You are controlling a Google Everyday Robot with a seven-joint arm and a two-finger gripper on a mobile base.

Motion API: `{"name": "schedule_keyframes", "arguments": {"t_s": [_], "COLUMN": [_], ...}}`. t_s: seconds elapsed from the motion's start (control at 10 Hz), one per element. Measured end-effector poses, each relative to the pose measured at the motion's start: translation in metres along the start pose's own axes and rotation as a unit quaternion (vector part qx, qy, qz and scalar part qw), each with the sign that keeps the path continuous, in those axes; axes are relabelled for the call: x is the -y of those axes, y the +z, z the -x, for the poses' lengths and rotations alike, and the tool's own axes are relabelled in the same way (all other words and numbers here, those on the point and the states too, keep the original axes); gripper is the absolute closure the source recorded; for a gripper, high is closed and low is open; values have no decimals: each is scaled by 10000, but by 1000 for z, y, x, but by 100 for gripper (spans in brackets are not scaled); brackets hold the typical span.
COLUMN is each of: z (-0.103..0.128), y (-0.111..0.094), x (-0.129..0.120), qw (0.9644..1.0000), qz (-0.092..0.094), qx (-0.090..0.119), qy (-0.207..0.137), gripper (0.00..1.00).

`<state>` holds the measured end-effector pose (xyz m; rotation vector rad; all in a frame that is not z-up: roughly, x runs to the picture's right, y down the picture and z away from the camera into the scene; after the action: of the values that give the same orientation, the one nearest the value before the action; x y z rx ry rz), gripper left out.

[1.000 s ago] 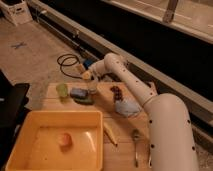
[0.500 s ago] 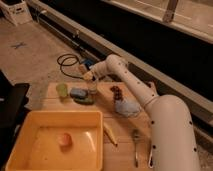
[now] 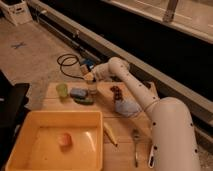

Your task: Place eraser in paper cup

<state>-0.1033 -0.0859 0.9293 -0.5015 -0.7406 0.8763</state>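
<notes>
The paper cup (image 3: 89, 78), whitish with a pale rim, stands at the back of the wooden table (image 3: 125, 150), behind the blue sponge. My gripper (image 3: 88, 71) is at the end of the white arm (image 3: 131, 85), which reaches left across the table, and it sits right over the cup's rim. The eraser does not show; the gripper and the cup cover that spot.
A clear cup (image 3: 92, 90) stands just in front of the paper cup. To their left are a green cup (image 3: 62, 90) and the blue sponge (image 3: 78, 92). A yellow bin (image 3: 30, 150) fills the front left. A white-handled brush (image 3: 110, 134), cutlery (image 3: 136, 146) and a blue cloth (image 3: 127, 107) lie to the right.
</notes>
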Motion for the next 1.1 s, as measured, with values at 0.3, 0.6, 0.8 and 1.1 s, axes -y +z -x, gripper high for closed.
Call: {"name": "schedule_keyframes", "arguments": {"t_s": [0.3,0.6,0.8,1.1], "z": [-3,-12,-15,-17], "y": [3,2,-1,-8], "x": [-2,-2,-1,3], "qw": [9999,9997,9995,9993], "qz": [5,-51,-89,-151], "qx": [135,231,271,309], "qy": [38,95,132,161], "gripper": [53,27,26,26]}}
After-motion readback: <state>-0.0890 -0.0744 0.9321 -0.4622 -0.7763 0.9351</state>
